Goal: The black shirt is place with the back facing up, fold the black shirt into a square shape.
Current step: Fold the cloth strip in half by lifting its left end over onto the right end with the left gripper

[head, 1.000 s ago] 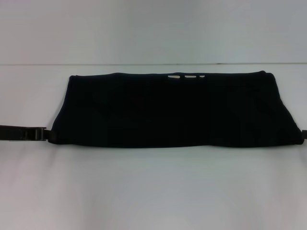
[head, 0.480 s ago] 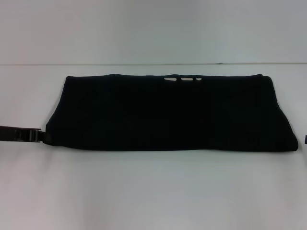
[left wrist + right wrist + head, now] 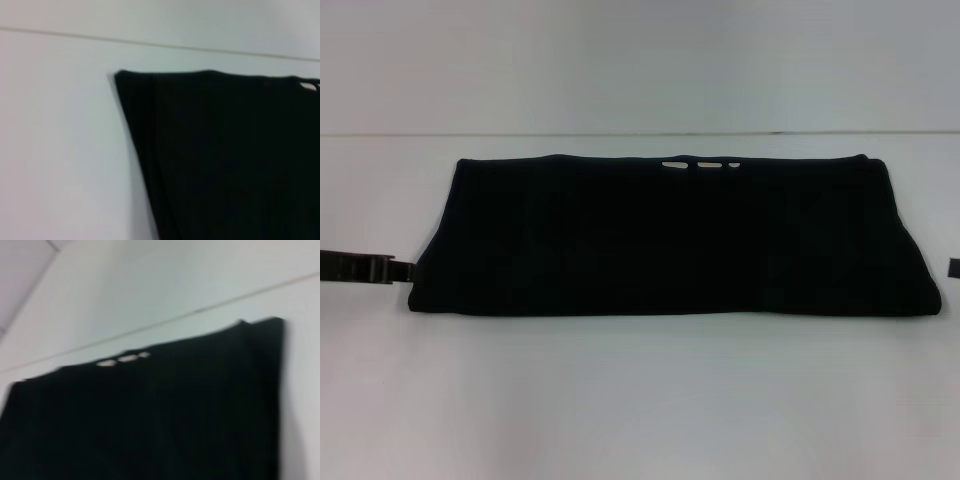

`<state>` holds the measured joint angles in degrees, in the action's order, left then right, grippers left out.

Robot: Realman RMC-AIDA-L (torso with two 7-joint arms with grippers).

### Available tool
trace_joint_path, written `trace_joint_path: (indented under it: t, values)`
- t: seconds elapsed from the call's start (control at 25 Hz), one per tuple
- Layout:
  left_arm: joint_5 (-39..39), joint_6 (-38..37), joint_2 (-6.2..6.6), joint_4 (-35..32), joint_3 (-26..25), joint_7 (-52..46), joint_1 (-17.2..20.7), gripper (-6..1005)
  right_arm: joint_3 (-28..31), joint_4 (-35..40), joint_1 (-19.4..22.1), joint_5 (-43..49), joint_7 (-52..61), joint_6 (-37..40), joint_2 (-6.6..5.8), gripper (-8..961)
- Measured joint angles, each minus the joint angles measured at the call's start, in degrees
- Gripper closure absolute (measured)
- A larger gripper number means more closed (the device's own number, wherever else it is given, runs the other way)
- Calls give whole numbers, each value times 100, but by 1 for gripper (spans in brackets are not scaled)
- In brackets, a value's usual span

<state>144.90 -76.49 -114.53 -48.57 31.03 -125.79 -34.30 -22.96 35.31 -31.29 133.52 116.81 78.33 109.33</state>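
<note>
The black shirt (image 3: 670, 235) lies folded into a wide band across the middle of the white bench (image 3: 640, 400), its long edges running left to right. At the far left, my left claw (image 3: 405, 270) reaches in low from the edge of the head view and meets the shirt's near left corner; the dark cloth hides the fingertips, so I cannot tell whether they are gripping it or only beside it. My left wrist view shows the shirt's left end (image 3: 215, 155) flat on the bench, the far left corner sharp against the white surface. Along the far edge, right of centre, small pale gaps (image 3: 700, 164) break the black hem. At the far right, only a sliver of my right claw (image 3: 954, 267) shows at the picture's edge, just beside the shirt's right end; I cannot tell its state either.
</note>
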Motion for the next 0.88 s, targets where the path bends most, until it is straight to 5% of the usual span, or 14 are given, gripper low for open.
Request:
trace_joint_path:
  t: [0.2, 0.52, 0.72, 0.88]
  values:
    - [4, -15, 19, -141, -370, -4, 40, 808, 10, 6, 40, -579, -510, 541, 34, 856]
    - [-129, -1571, 61, -99, -1272, -150, 129, 483, 53, -33, -24, -844, -944, 644, 208, 396]
    - [-129, -1790, 57, 518, -1265, -641, 47, 274, 47, -41, -141, -846, -1076, 581, 285, 286]
    - [-105, -1705, 86, 833, -1244, -924, -63, 218, 44, -42, -275, -848, -1095, 554, 320, 199]
